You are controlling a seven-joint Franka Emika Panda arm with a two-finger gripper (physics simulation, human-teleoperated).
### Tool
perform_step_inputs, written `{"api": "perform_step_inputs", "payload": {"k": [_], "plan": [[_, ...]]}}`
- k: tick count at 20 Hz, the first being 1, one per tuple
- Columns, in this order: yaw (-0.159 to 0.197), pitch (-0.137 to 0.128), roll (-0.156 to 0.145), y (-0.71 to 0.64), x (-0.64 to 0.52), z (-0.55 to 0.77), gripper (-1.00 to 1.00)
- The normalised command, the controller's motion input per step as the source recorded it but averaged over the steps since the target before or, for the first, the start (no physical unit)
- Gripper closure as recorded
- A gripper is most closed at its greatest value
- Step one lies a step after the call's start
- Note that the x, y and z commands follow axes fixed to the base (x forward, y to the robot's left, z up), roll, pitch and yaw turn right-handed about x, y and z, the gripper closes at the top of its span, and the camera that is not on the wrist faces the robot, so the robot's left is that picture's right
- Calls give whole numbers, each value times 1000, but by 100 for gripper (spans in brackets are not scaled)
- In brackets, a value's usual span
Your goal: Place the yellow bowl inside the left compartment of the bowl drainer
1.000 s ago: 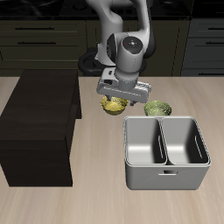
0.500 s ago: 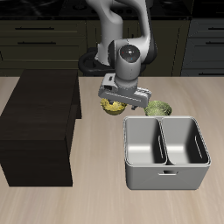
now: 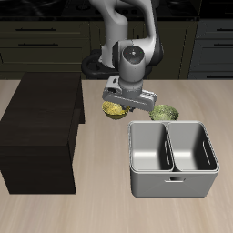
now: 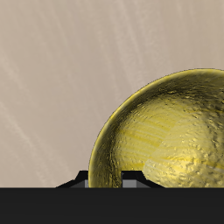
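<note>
Behind the bowl drainer [image 3: 173, 157], toward the back of the table [image 3: 100, 211], the yellow bowl [image 3: 115, 110] sits on the table surface, beside the dark wooden cabinet block [image 3: 38, 132]. A small part of this bowl is covered by the robot arm [image 3: 132, 56] in the exterior view; most of its glossy golden rim and inside shows below the gripper [image 3: 123, 106] body.

The gripper hangs directly over the yellow bowl, low and close to it. In the wrist view, the yellow bowl [image 4: 171, 131] fills much of the picture, with its patterned, dimpled inside facing up and its rim clearly outlined against the pale table [image 4: 61, 79]. Two small parts of the fingers [image 4: 131, 182] appear at the dark edge of that view, near the bowl rim. Whether the fingers are apart or together cannot be told from either view, and contact with the bowl cannot be confirmed.

The bowl drainer is a grey metal bin with rounded corners, standing nearer the table's front edge. A middle divider splits it into two deep wells; both wells show bare grey floors.

An olive-green bowl [image 3: 164, 113] rests on the table just behind the drainer, near the yellow bowl but apart from it.
</note>
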Motion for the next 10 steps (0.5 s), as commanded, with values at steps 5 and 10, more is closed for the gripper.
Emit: {"api": "perform_step_inputs", "payload": {"k": [5, 10], "plan": [[-6, -33, 35, 26, -89, 136, 100], [36, -39, -2, -1, 22, 244, 100]]}}
